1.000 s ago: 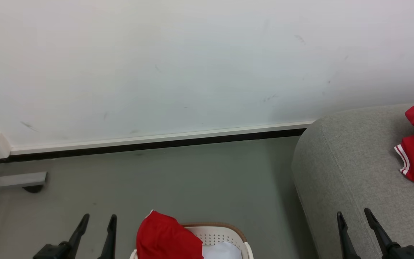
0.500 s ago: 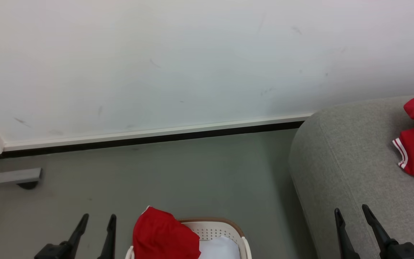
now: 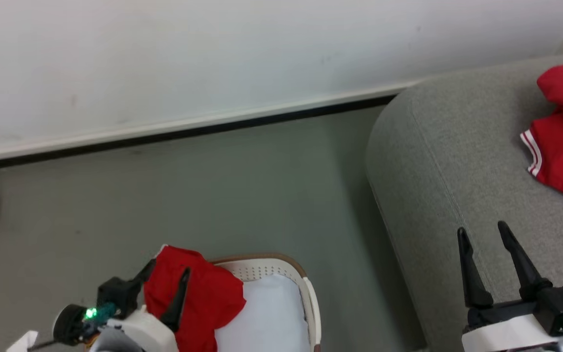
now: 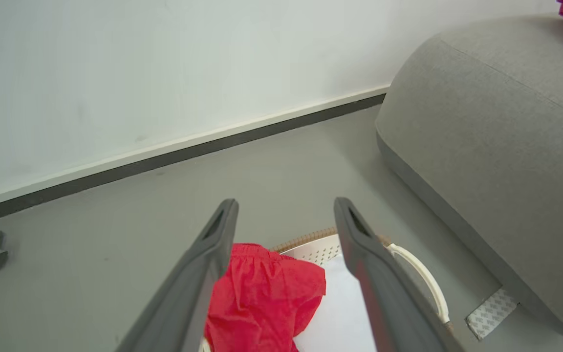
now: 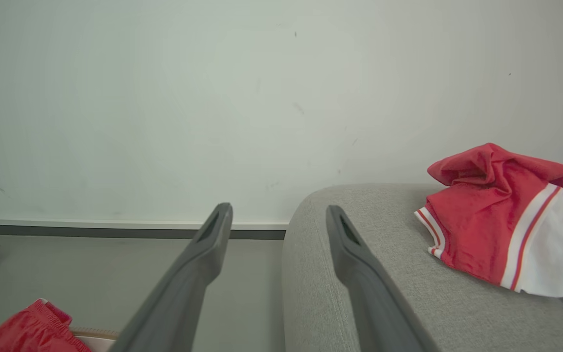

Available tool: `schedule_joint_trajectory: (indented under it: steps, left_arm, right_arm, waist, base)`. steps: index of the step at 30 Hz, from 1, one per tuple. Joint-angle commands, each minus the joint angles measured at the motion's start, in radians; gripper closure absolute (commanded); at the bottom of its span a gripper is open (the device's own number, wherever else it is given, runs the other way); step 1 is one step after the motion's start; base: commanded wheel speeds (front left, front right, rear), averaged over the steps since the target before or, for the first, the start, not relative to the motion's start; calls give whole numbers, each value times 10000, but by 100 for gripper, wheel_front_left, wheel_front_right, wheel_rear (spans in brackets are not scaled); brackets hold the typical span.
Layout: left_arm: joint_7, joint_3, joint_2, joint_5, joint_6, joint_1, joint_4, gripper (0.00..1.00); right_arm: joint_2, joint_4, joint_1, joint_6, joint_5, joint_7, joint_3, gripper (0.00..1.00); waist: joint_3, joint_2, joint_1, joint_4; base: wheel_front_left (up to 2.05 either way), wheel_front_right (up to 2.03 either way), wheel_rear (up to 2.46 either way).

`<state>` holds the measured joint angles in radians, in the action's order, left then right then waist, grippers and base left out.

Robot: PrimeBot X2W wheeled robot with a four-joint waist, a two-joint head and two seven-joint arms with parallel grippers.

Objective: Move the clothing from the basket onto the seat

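Roughly half done, judging by the layout. Lying on the sofa (image 3: pixel 438 161) at 2 o'clock in the head view: one striped garment (image 3: pixel 560 146), red with white cuffs, delivered. Left to move: one draped piece (image 3: pixel 198 293), red, hanging over the far-left rim of the basket (image 3: pixel 306 293) at 6 o'clock, beside a white pad (image 3: pixel 267 318) inside. Cannot tell whether more clothing hides under that pad.

Left gripper (image 3: pixel 169 266) poised at the draped piece, fingers spread wide with the cloth between them in the left wrist view, gripping nothing. Cannot tell whether touching the cloth. Right gripper (image 3: pixel 482 227) at 4 o'clock above the sofa's near edge, fingers likewise wide and empty, well apart from the striped garment.

Counted: two red garments, one basket, one sofa, one pad, two grippers.

Next, as a judgement only: close on the draped piece, lift clear of the rim without snagging or dragging the basket, carry toward 2 o'clock, release beside the striped garment.
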<state>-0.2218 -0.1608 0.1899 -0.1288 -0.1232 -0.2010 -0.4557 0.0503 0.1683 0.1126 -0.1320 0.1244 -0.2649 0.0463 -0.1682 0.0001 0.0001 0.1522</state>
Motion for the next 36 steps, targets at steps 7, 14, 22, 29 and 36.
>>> schedule_joint_trajectory:
  steps: [7,14,22,29,36]
  left_arm:
    - [1115,-277,465,582,191,-1974,-1942,0]
    - [1790,-176,1043,843,683,-3282,-3594,0]
    - [1859,81,1591,866,1403,-4214,-5039,0]
    - [1757,85,1846,749,1472,-4756,-5689,0]
    - [1812,-28,1872,630,1254,-5063,-6191,0]
  right_arm:
    - [6,-408,813,26,378,8,87,0]
    - [6,-662,1163,26,606,8,166,0]
    - [6,-825,1361,26,803,8,119,0]
    - [8,-893,1560,26,893,9,144,0]
    - [8,-844,1645,26,946,9,218,0]
  waist:
    - [-2437,-1,-1,1193]
    - [-3565,-1,-1,1633]
    - [-4184,-1,-1,1771]
    - [-4608,-1,-1,1734]
    - [-4799,-1,-1,1718]
  base:
    - [0,0,0]
    - [0,0,0]
    - [0,0,0]
    - [0,0,0]
    - [0,0,0]
